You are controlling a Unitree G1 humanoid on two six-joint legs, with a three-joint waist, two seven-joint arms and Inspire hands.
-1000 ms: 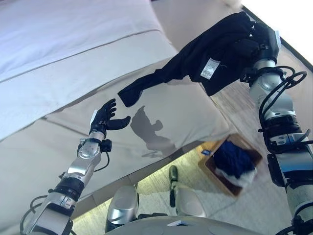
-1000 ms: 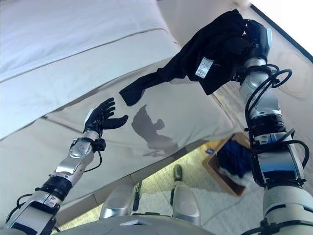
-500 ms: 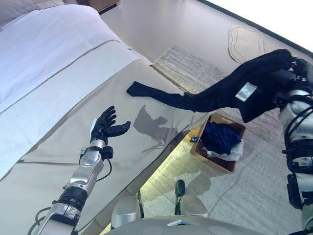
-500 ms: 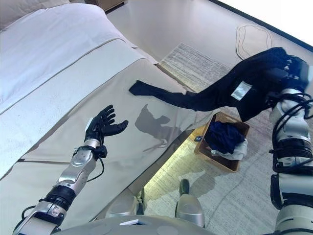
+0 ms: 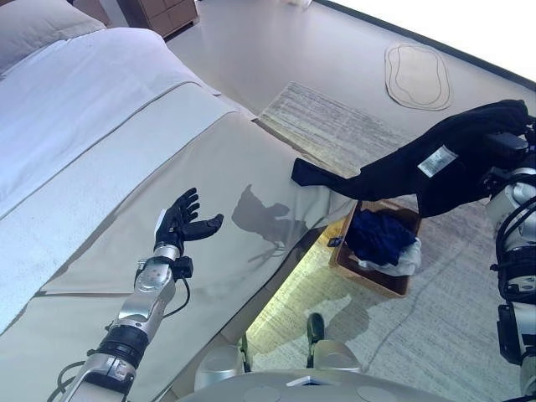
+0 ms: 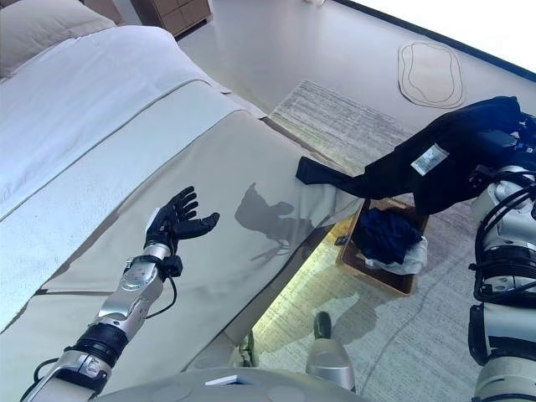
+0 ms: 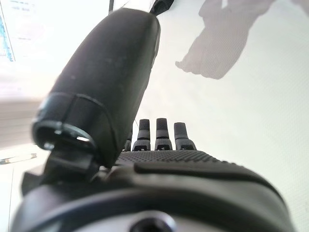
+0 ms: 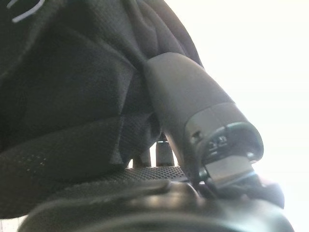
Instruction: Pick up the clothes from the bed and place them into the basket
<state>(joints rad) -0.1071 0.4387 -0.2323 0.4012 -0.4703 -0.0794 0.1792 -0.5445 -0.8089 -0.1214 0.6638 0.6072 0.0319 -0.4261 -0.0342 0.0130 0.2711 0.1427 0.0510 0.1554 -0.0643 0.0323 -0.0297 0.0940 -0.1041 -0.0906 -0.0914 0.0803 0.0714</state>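
Note:
A black garment (image 5: 402, 167) with a white label hangs from my right hand (image 5: 512, 144), which is shut on its bunched upper part at the right edge. Its long tail stretches left, and the tip (image 6: 311, 172) still lies on the corner of the beige bed (image 5: 234, 167). The cloth (image 8: 72, 96) fills the left half of the right wrist view, pressed against the thumb. Below the garment, on the rug, stands a wooden basket (image 5: 360, 270) holding dark blue and white clothes (image 5: 378, 236). My left hand (image 5: 179, 223) hovers open over the bed cover, holding nothing.
White bedding (image 5: 84, 92) covers the far left of the bed. A striped rug (image 5: 335, 126) lies beside the bed under the basket. A small oval mat (image 5: 417, 75) lies on the floor at the back. A wooden dresser (image 5: 159, 12) stands at the top.
My right hand has carried the black garment rightward, off the bed and over the basket; its tail has slid to the bed's corner. The camera has shifted too. The left hand has moved with it.

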